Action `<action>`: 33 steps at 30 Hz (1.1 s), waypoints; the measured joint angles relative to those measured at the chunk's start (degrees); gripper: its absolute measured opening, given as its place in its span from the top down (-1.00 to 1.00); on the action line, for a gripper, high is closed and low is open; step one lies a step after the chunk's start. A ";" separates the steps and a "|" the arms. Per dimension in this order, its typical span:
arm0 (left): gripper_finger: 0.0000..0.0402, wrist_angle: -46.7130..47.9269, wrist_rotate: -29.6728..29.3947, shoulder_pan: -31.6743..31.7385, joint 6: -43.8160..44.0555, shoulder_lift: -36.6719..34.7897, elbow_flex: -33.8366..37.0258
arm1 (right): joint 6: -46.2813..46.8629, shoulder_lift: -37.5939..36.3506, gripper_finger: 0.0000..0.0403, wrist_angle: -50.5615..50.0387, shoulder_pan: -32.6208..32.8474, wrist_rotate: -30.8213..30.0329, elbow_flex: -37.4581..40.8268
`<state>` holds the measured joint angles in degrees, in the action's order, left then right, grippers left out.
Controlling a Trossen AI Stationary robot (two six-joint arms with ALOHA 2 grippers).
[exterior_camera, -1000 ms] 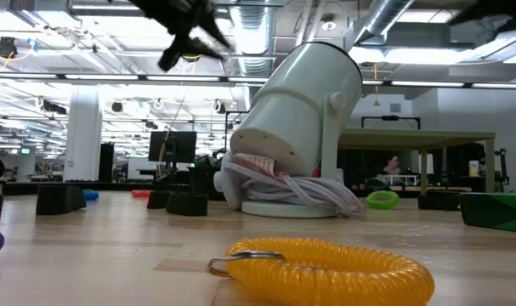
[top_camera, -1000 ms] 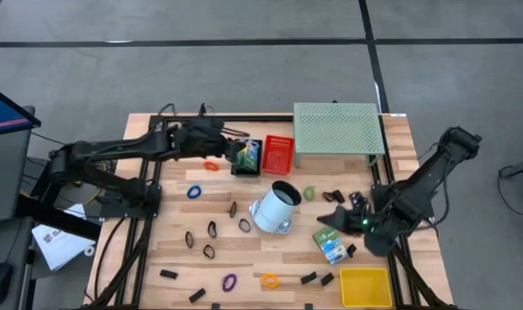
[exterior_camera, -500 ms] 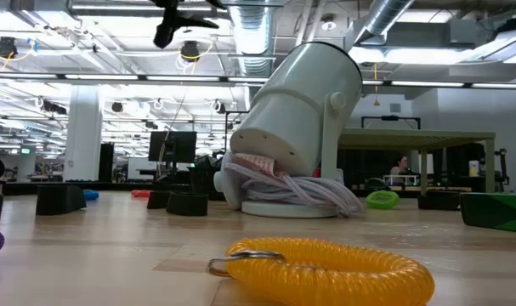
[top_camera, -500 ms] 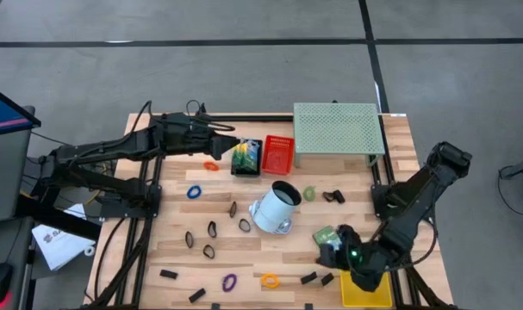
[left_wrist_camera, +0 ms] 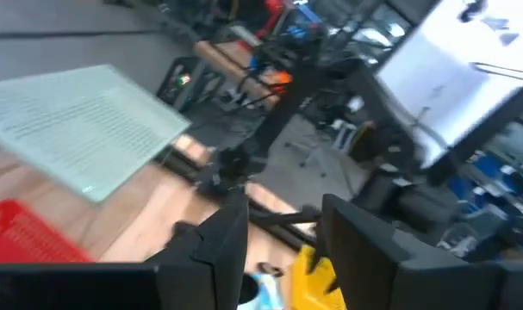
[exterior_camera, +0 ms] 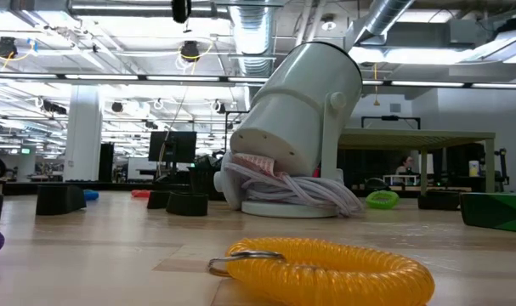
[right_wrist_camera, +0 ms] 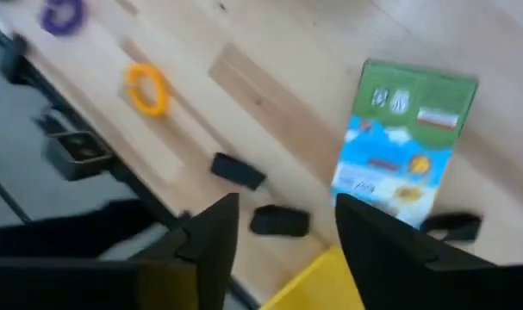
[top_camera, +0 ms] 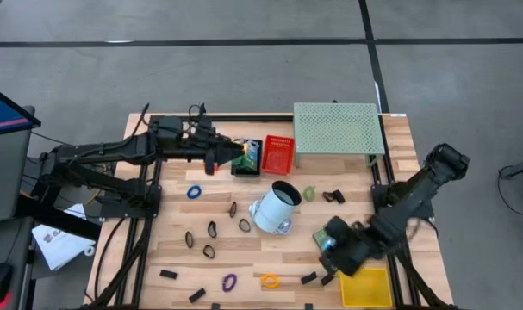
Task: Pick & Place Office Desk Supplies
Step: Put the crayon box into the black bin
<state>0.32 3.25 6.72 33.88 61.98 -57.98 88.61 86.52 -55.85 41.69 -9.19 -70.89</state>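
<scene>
Over on the right, the arm is swinging down toward the near table edge, so the right gripper point(top_camera: 337, 251) is now hovering over the green-and-blue crayon box point(top_camera: 328, 241) rather than the yellow tray point(top_camera: 367, 288); its fingers are spread with nothing between them, probably lining up a grab, since the box point(right_wrist_camera: 405, 140) is lying flat and free; black binder clips point(right_wrist_camera: 278, 221) are sitting just beside it; the left gripper point(top_camera: 235, 153) is reaching over the black bin point(top_camera: 246, 167) beside the red basket point(top_camera: 277, 153), far side of the table point(top_camera: 158, 250), fingers apart and empty, likely after a drop; coloured rings point(top_camera: 270, 280) and clips are lying scattered around the white lamp point(top_camera: 275, 207).
</scene>
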 joint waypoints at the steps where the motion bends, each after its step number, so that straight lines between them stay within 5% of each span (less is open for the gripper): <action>1: 0.28 -0.89 -1.15 -0.95 -0.48 0.00 0.00 | -2.15 0.82 -0.04 -0.26 -1.36 2.19 -0.01; 11: 0.28 -11.77 -16.82 -11.70 -2.22 -0.02 0.00 | -6.30 12.58 -0.46 -3.22 -6.15 11.24 0.02; 21: 0.28 -13.73 -29.36 -21.40 -6.85 0.00 -0.02 | 0.80 24.44 -0.52 -7.87 -0.39 12.39 0.00; 33: 0.28 -16.28 -32.26 -23.00 -6.68 0.00 -0.02 | 5.89 25.95 -0.52 -13.40 1.04 7.73 0.05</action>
<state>-15.96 -29.01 -16.27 27.20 61.98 -58.00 94.49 112.46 -69.25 42.73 -1.46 -70.84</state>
